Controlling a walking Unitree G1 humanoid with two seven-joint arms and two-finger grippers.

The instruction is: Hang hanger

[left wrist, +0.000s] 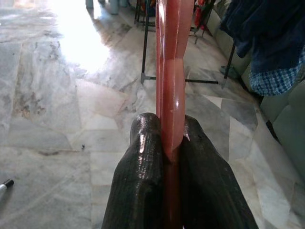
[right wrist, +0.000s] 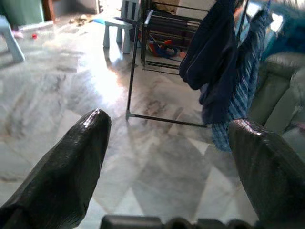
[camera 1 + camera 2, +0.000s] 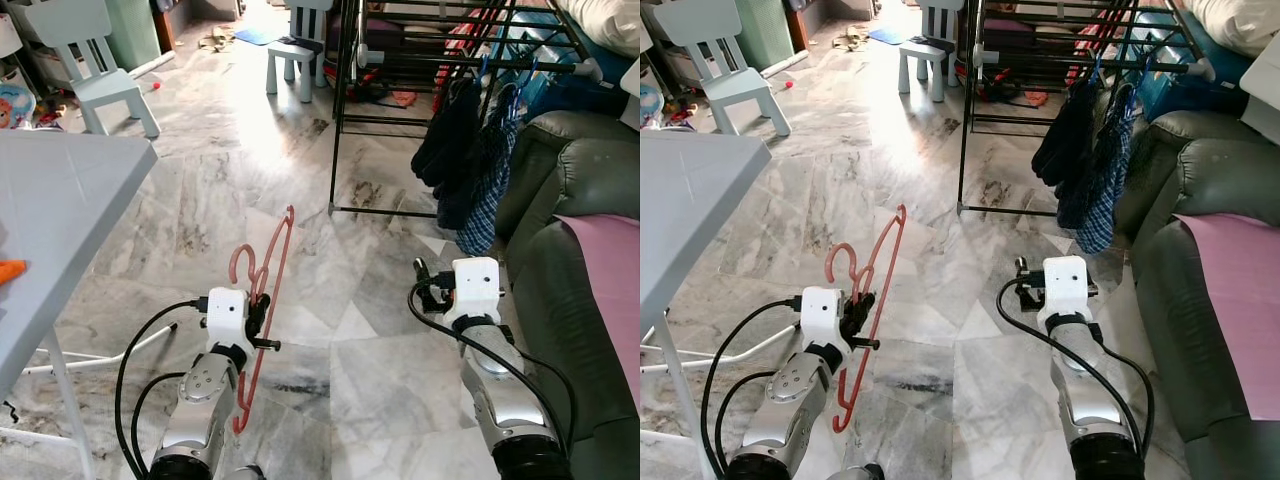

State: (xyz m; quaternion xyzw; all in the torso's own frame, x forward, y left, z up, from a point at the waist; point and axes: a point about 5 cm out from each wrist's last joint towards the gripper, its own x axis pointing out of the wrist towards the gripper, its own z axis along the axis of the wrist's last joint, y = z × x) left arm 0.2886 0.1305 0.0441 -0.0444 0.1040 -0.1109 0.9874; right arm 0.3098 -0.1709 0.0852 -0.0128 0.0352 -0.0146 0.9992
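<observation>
A thin red hanger (image 3: 268, 290) stands nearly upright in my left gripper (image 3: 258, 312), which is shut on it low at the front left; its hook curls near the gripper and its frame reaches up and down from the grip. In the left wrist view both black fingers (image 1: 143, 176) press the red hanger (image 1: 172, 105) between them. My right gripper (image 3: 425, 285) is held out at the front right, open and empty, its fingers (image 2: 71, 167) spread wide. A black drying rack (image 3: 430, 60) stands ahead, with dark and checked clothes (image 3: 465, 160) hanging from its rail.
A grey table (image 3: 60, 220) stands at my left, its leg near my left arm. A dark green sofa (image 3: 570, 230) with a pink cloth (image 3: 610, 280) lies on my right. Two pale child chairs (image 3: 95, 60) stand further back. Marble floor (image 3: 230, 170) lies open toward the rack.
</observation>
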